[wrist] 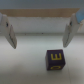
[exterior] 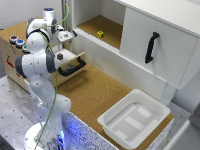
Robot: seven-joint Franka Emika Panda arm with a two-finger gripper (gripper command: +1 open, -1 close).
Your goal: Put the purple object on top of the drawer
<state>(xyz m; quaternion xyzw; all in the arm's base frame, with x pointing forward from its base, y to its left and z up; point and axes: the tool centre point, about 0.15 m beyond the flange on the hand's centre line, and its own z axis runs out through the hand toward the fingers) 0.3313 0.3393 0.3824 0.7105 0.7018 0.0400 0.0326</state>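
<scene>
We see the hand (wrist: 39,31) spread apart above the block (wrist: 55,59) in the drawer (exterior: 71,62). It sits off-centre toward one finger, so closing may knock it aside.

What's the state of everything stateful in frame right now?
drawer: pulled open.
purple block: lying free in the open drawer, not gripped.
gripper: open, fingers apart above the block.
white cabinet door: slid across one side; the other side stands open.
yellow cube: resting on the cork shelf inside the cabinet.
white bin: empty.
</scene>
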